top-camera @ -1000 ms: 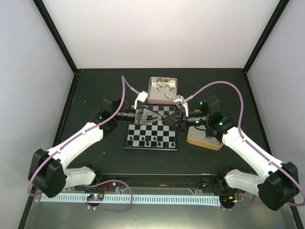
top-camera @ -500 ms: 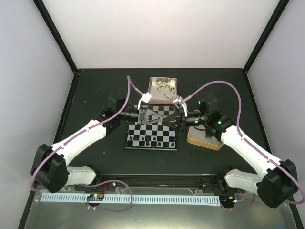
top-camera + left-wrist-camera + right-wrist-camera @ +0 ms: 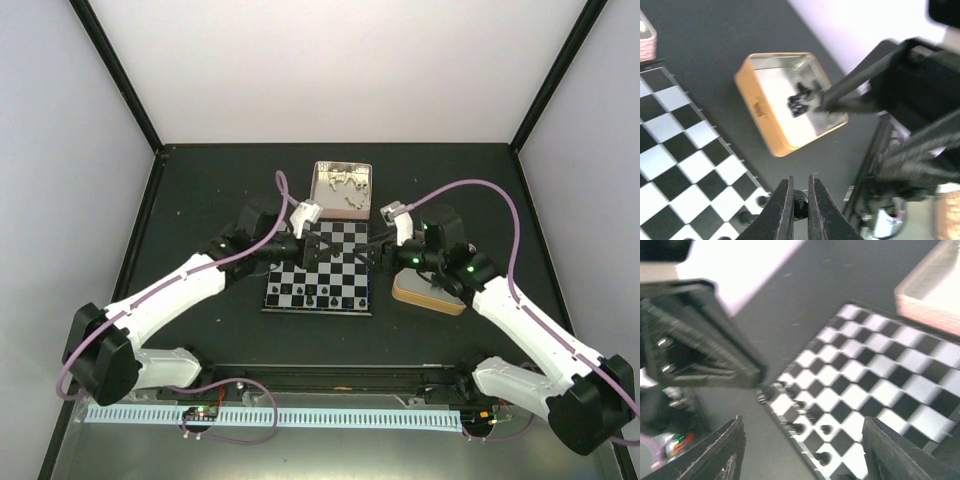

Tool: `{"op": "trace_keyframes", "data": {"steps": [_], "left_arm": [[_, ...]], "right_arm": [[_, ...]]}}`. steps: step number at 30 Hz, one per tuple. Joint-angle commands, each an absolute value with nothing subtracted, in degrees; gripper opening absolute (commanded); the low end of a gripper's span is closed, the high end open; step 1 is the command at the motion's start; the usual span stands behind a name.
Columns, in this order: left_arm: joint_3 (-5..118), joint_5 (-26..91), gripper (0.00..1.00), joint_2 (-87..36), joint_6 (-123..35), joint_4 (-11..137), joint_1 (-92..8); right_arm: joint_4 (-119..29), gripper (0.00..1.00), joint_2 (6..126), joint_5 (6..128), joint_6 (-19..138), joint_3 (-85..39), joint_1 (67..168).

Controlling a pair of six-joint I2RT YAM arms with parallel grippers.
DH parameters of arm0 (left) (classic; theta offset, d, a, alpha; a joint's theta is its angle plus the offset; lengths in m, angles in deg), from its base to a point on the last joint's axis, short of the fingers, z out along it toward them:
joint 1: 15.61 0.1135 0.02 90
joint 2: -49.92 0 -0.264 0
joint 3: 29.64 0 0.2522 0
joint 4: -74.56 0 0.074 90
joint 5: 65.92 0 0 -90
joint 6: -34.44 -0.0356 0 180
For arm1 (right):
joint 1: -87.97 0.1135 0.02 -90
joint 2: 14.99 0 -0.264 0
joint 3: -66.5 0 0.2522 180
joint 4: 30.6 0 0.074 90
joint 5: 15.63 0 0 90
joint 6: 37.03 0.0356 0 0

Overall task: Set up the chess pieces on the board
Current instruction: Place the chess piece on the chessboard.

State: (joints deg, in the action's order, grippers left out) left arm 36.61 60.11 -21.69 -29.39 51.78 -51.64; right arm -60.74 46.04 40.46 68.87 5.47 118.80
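Observation:
The board [image 3: 318, 275] lies mid-table, with several black chess pieces [image 3: 322, 298] along its near row. My left gripper [image 3: 326, 250] hovers over the board's far half. In the left wrist view its jaws [image 3: 800, 200] are shut on a small black chess piece [image 3: 801, 206]. My right gripper [image 3: 372, 256] faces it from the right, open and holding nothing. In the right wrist view its fingers [image 3: 732, 450] stand wide apart over the blurred board [image 3: 865, 375] and its black pieces [image 3: 797, 415].
A pink tin [image 3: 343, 188] of white pieces sits behind the board. An orange tin [image 3: 790, 102] holding black pieces [image 3: 802, 97] stands to the board's right, partly under the right arm [image 3: 440, 275]. Black frame posts rise at the back corners.
The two grippers met tip to tip above the board; the left one shut, the right one opened, and both have drawn apart, the black piece now in the left jaws.

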Motion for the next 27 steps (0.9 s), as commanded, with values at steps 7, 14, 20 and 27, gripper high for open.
{"op": "trace_keyframes", "data": {"steps": [7, 14, 20, 27], "left_arm": [[40.05, 31.81, 0.02, -35.68, -40.59, 46.26, -61.85], [40.93, 27.85, 0.02, -43.42, -40.53, 46.61, -62.96], [41.32, 28.61, 0.01, -46.91, -40.71, 46.45, -63.19], [40.64, 31.87, 0.02, -47.66, -40.89, 46.20, -63.25]], "right_arm": [[-69.80, 0.64, 44.27, 80.66, 79.84, 9.07, 118.21], [-69.22, 0.64, 46.27, 79.22, 81.28, 9.77, 118.19], [-69.23, 0.64, 47.26, 78.95, 81.53, 9.67, 118.12], [-69.32, 0.64, 48.32, 78.90, 81.87, 9.52, 118.12]]}}
